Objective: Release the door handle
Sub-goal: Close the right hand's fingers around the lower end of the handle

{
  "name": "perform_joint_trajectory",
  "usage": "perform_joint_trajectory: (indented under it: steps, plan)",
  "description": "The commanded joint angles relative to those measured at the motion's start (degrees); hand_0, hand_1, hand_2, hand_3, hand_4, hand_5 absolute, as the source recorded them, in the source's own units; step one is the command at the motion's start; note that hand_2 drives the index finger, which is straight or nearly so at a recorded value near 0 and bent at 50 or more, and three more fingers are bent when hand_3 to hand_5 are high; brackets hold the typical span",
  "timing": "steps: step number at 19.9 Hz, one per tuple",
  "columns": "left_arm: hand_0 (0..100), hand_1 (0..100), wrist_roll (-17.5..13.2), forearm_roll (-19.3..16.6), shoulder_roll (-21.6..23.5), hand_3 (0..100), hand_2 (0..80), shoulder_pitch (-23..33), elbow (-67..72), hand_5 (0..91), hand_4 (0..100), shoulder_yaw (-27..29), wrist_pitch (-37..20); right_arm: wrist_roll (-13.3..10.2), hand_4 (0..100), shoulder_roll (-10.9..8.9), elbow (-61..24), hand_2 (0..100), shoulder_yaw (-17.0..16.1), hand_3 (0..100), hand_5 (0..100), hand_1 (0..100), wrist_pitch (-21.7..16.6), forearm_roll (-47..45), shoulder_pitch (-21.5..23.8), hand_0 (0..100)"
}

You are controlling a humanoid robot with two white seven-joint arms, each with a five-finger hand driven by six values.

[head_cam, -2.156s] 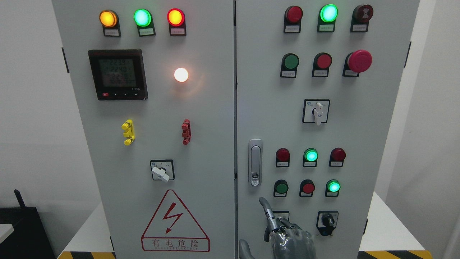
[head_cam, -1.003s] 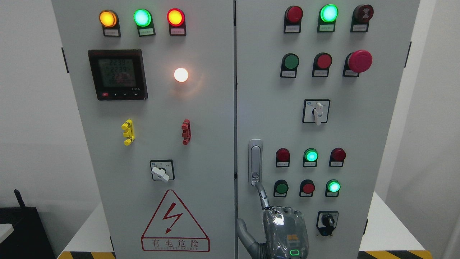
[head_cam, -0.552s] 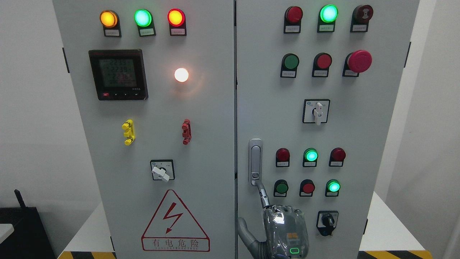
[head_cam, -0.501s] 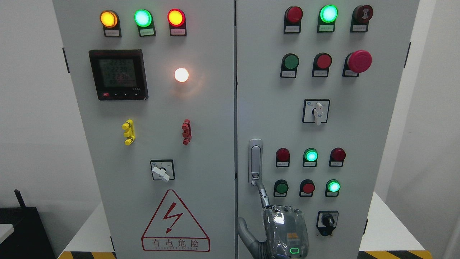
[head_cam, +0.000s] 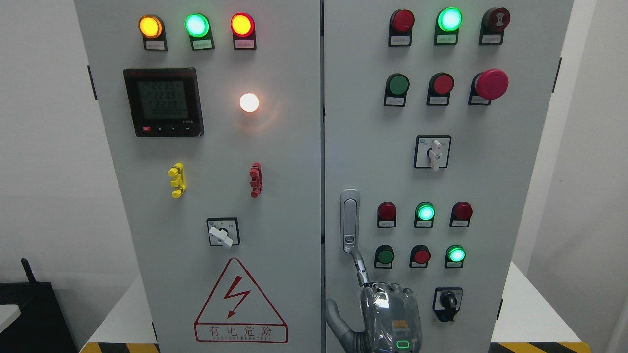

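The silver door handle [head_cam: 349, 220] stands upright in its recess at the left edge of the right cabinet door [head_cam: 490, 196]. My right hand [head_cam: 387, 314] comes up from the bottom edge, back toward the camera. Its index finger [head_cam: 359, 267] is stretched up and its tip touches the lower end of the handle, at the round lock button [head_cam: 349, 240]. The other fingers are curled at the knuckles and the thumb [head_cam: 336, 318] sticks out to the left. The hand grasps nothing. The left arm is out of view.
The right door carries lit indicator lamps and push buttons [head_cam: 425, 212], a red mushroom stop button [head_cam: 490, 84] and two rotary switches [head_cam: 433, 152]. The left door [head_cam: 284, 196] holds a meter [head_cam: 163, 102], a switch [head_cam: 222, 234] and a warning triangle [head_cam: 240, 306].
My right hand moved toward the door handle and its index fingertip came up to the lower end of the handle. Over the last second it has held there nearly still.
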Motion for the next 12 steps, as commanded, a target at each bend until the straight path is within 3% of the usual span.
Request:
perform_joint_trajectory:
  steps: [1,12]
  plan:
    - [12,39,0.0,0.0,0.0,0,0.0,0.0,1.0,0.0,0,0.6,0.0,0.9,100,-0.06,0.3,0,-0.1,100,100,18,0.1,0.0,-0.2,37]
    - [12,39,0.0,0.0,0.0,0,0.0,0.0,1.0,0.0,0,0.6,0.0,0.7,100,-0.06,-0.5,0,-0.3,100,100,18,-0.1,-0.1,-1.8,37]
